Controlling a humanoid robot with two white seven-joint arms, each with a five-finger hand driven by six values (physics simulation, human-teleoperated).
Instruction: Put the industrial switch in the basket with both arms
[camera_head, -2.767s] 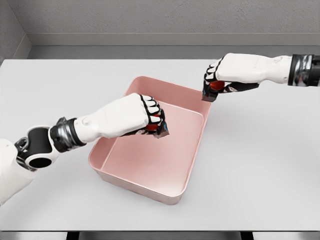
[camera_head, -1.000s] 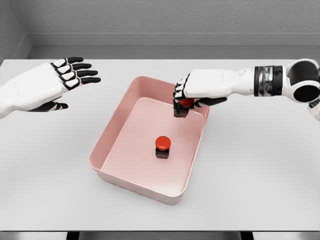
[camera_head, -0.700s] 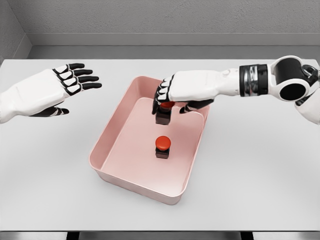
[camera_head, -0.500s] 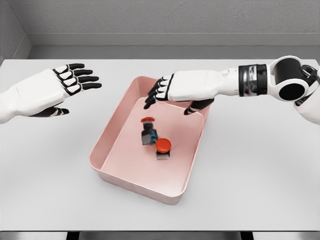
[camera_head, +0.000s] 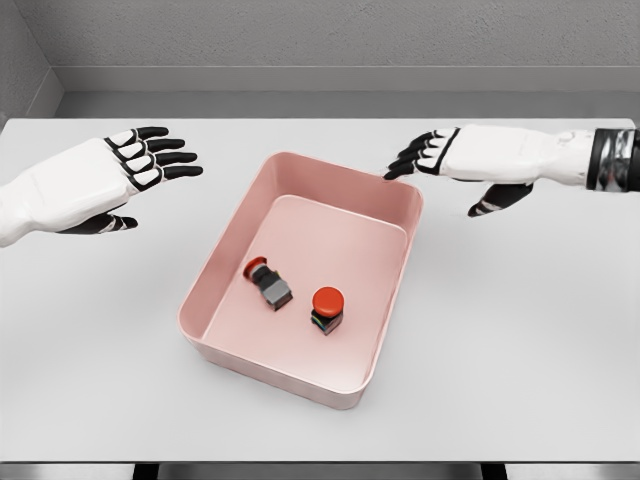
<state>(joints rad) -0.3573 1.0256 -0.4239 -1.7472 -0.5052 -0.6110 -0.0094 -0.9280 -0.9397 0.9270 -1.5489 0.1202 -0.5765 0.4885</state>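
The left arm (camera_head: 40, 195) is running off the picture's left edge, the right arm (camera_head: 590, 158) off its right edge. The basket's (camera_head: 392, 300) near wall is hiding the edge of the basket's own floor behind it. The tabletop's (camera_head: 520, 350) corners are getting cropped.

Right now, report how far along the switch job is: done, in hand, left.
Done: both switches are in the pink basket, one switch tipped on its side, the other switch upright with its red button on top.
In hand: nothing. The left hand and the right hand are open, held above the table on either side of the basket.
Left: nothing visible apart from resting the arms.
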